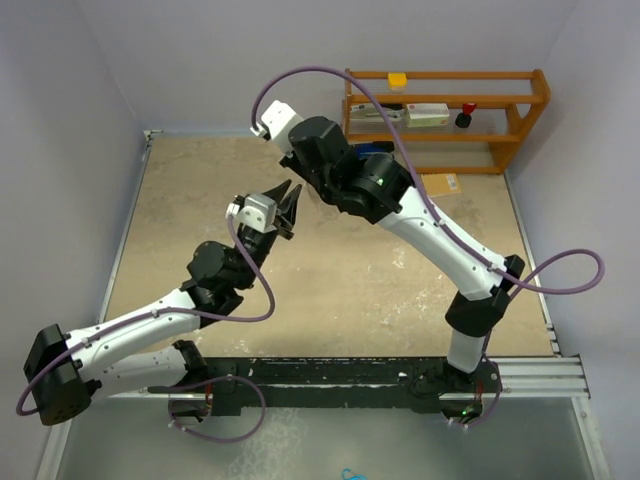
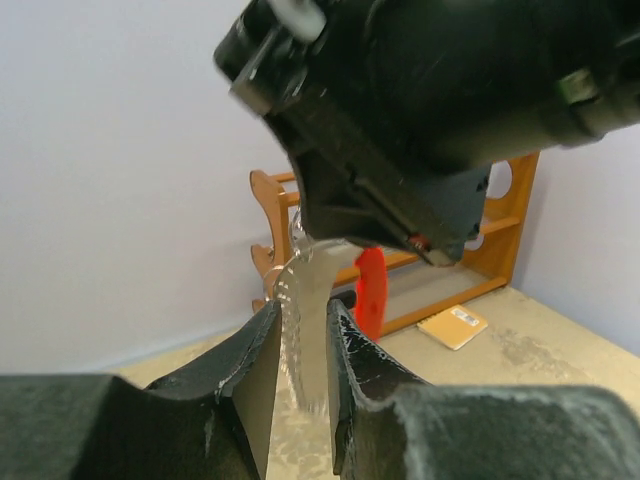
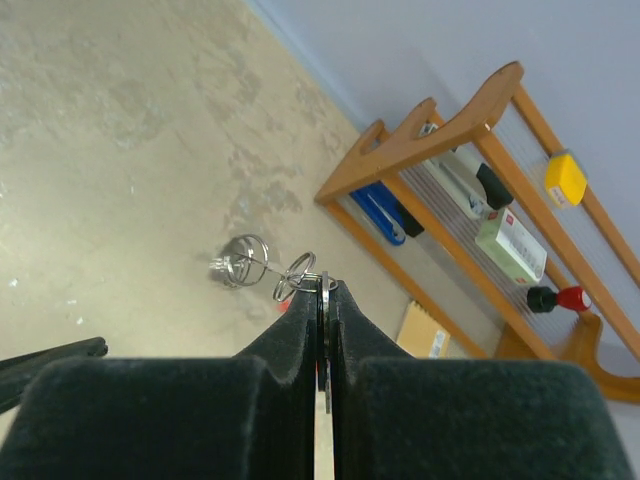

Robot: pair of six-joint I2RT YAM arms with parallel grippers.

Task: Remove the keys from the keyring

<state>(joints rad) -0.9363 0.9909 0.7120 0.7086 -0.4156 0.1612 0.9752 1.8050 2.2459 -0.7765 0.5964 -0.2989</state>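
Left gripper [image 2: 303, 308], jaws narrowly apart, is still short of the silvery arc of the keyring [image 2: 302, 360], no contact yet; right gripper [image 3: 326, 286], pressed together, pinches its upper end aloft above the table [image 1: 380, 270]; advise firm left pinch first, then slow, straight separation.

A mottled beige tabletop [image 1: 200, 200] is enclosed on three sides by plain pale lavender walls [image 1: 70, 70]. Against the far wall stands an orange wooden rack [image 1: 470, 75] with shelves holding a yellow block [image 1: 398, 80], a white box [image 1: 428, 115] and a small red-and-black item [image 1: 466, 117]. A tan card [image 1: 441, 184] lies flat on the tabletop just in front of the rack. The light is soft and even.
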